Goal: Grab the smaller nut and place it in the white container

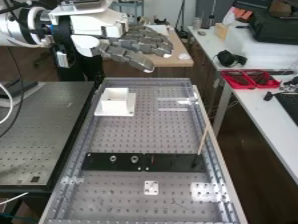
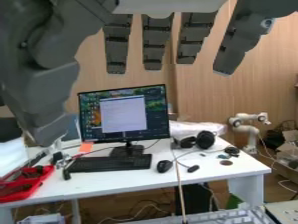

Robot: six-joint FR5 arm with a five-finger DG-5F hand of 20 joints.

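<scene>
In the high view the hand [image 1: 138,44] is above the bench's far end, its fingers open and extended toward the right. It is higher than the white container [image 1: 115,106] and beyond it. In the wrist view the hand [image 2: 157,42] has straight, spread fingers and the thumb stands apart at one side, with nothing between them. The larger nut [image 1: 113,158] and the smaller nut stand apart on the flat black bar [image 1: 173,162], well away from the hand. The white container stands upright on its square base on the perforated bench.
A thin wooden stick [image 1: 203,139] rises from the bar's right end. A small white plate [image 1: 151,187] lies in front of the bar. At the right is a white table [image 1: 256,110] with red trays [image 1: 247,79]. A dark perforated platform [image 1: 43,132] is at the left.
</scene>
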